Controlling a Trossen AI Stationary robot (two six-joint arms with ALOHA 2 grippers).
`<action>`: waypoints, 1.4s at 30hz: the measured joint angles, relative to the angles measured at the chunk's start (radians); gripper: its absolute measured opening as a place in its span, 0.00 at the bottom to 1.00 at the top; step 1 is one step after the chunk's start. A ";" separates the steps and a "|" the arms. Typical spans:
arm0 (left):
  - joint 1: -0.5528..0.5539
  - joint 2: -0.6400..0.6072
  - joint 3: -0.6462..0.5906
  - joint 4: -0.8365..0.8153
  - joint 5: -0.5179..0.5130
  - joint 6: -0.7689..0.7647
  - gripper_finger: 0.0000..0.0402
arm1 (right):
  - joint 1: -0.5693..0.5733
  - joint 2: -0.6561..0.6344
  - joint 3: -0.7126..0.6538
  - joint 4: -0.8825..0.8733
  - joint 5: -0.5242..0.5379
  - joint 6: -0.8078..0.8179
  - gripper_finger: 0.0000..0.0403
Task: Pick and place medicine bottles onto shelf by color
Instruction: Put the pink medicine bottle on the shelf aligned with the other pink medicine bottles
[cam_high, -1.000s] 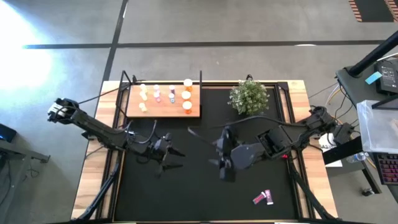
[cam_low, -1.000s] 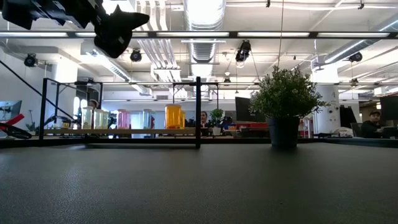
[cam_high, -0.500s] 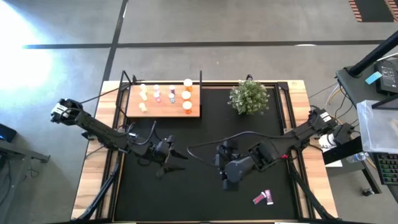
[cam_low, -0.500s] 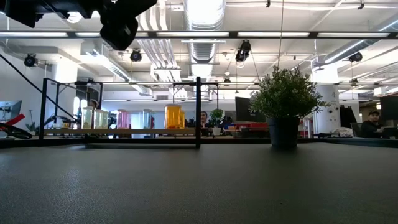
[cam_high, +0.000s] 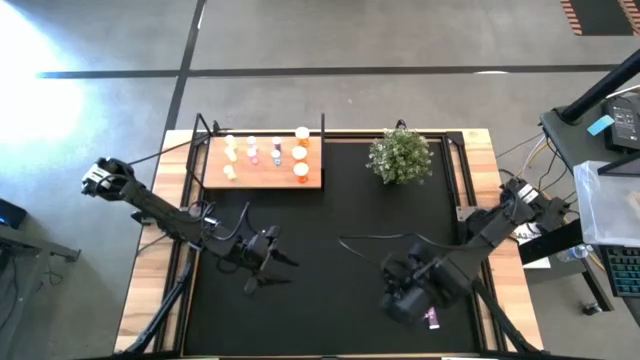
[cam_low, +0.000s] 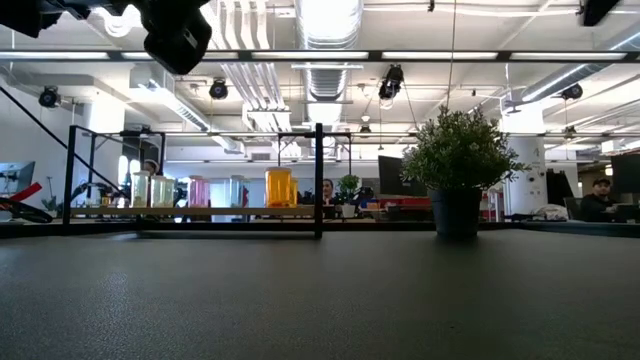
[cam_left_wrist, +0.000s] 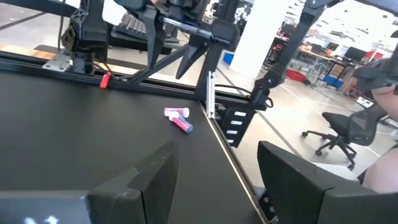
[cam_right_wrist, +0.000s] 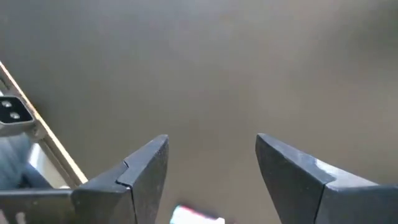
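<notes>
Two pink bottles (cam_left_wrist: 178, 118) lie on their sides on the black mat near its near right corner; in the high view my right arm partly covers these bottles (cam_high: 431, 318). My right gripper (cam_right_wrist: 211, 140) hangs open just above and beside them, pointing steeply down, and a white cap (cam_right_wrist: 198, 215) shows at the edge of its view. My left gripper (cam_left_wrist: 217, 152) stands open and level over the mat's left half (cam_high: 280, 262), holding nothing. The wooden shelf (cam_high: 310, 178) at the far left carries several upright bottles (cam_high: 275, 152).
A potted green plant (cam_high: 400, 155) stands at the far side, right of the shelf. Black posts (cam_low: 319, 180) rise from the shelf's edges. The middle of the mat (cam_high: 340, 210) lies bare between the arms. A cable (cam_high: 375, 240) loops over it.
My right gripper has swung from the mat's middle toward the near right corner, sinking and rolling as it went, and now hangs by the pink bottles. My left gripper has drifted slightly toward the near edge. The bottles have not moved.
</notes>
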 joint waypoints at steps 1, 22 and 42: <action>-0.006 0.000 0.000 0.003 0.000 -0.001 0.51 | 0.019 0.000 -0.008 -0.001 0.000 0.059 0.57; -0.069 0.104 -0.004 0.095 -0.002 -0.051 0.51 | 0.236 0.000 -0.272 -0.011 -0.335 0.789 0.57; -0.078 0.116 -0.003 0.102 -0.001 -0.052 0.51 | 0.290 0.000 -0.517 0.331 -0.375 0.854 0.57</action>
